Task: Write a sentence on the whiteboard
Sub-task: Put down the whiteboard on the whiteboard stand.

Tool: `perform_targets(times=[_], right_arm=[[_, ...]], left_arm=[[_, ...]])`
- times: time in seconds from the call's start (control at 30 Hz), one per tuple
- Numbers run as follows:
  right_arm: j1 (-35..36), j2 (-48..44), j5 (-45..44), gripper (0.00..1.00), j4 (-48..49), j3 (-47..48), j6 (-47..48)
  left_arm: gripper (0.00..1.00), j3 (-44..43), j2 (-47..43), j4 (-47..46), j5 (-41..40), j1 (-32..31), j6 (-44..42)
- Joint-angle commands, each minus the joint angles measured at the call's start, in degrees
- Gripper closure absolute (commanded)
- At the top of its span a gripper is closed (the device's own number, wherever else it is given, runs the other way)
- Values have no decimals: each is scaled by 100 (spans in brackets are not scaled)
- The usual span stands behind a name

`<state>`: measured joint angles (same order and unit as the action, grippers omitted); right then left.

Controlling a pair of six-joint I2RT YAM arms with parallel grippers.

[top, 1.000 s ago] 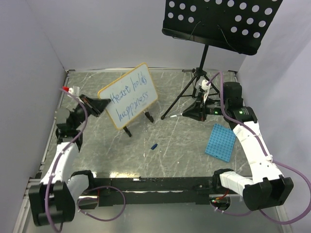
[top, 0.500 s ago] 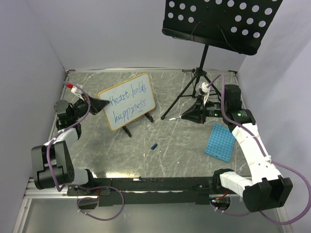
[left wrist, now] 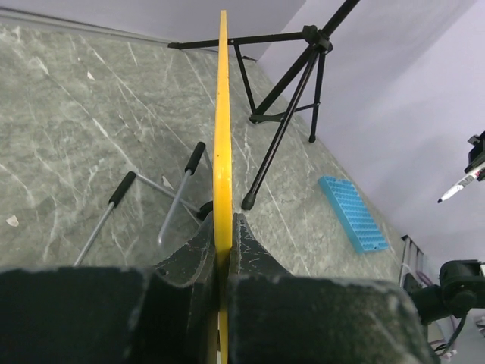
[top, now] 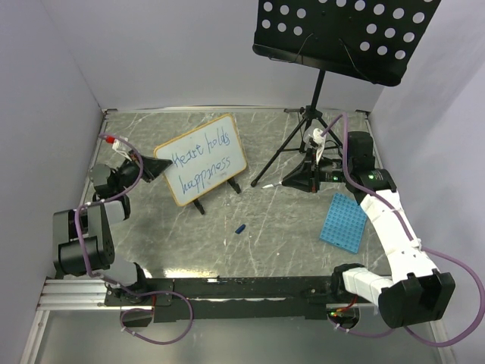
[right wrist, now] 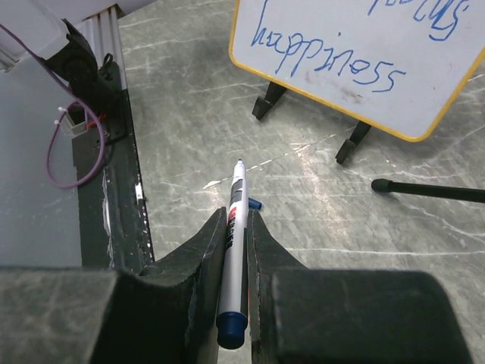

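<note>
Left gripper (left wrist: 223, 227) clamps the edge of the small white, orange-framed whiteboard (top: 204, 159), steadying it upright on the grey marbled surface (top: 265, 227). The blue handwritten sentence (top: 200, 161) appears complete. Right gripper (right wrist: 236, 224), clenched on a white marker pen (right wrist: 238, 189), hangs well apart from it.

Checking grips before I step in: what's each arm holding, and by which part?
Left end effector: the whiteboard, by its frame edge. Right end effector: the marker, by its barrel.

Music stand (top: 333, 54), blue tray (top: 343, 221), cap (top: 241, 228)
</note>
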<state>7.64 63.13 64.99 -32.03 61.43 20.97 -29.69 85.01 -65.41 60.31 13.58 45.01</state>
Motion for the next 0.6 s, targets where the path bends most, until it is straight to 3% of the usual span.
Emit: perform_targets(times=[0.0, 0.13, 0.3, 0.57], right_arm=[[62, -20, 163, 100, 180, -43, 127], [53, -47, 154, 100, 180, -52, 135], [71, -29, 154, 100, 118, -43, 188], [89, -3, 137, 100, 118, -43, 206]], left_arm=[[99, -37, 191, -683, 253, 13, 402], [99, 25, 393, -1254, 340, 30, 781], [99, -160, 437, -385, 586, 109, 104], [99, -142, 1157, -2730, 956, 364, 1754]])
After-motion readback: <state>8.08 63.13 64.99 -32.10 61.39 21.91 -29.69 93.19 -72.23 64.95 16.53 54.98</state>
